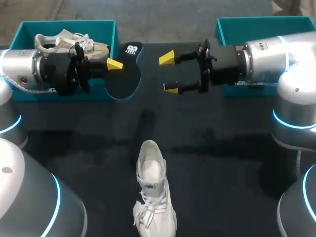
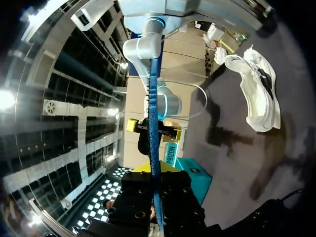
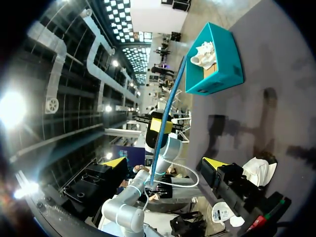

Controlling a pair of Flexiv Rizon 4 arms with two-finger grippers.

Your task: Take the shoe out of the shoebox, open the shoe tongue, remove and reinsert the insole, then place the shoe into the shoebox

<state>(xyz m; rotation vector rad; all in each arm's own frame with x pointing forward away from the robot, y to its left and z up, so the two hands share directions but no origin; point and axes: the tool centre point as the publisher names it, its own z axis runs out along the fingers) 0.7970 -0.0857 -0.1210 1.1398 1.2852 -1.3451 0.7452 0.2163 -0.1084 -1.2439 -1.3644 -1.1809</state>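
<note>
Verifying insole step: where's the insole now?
Head view, upper middle: the insole is clamped in the left pincer, beside the left shoebox, just short of the open right pincer.

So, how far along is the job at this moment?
Done: the shoe is out, lying on the table, and its insole is removed. In hand: the left gripper holds the insole, jaws closed on it; the right gripper is opposite, jaws open. Left: reinsert the insole, put the shoe into the shoebox.

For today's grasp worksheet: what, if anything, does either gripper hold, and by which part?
The left gripper pinches the dark insole by one long edge, about mid-length. The right gripper is open and holds nothing.
</note>
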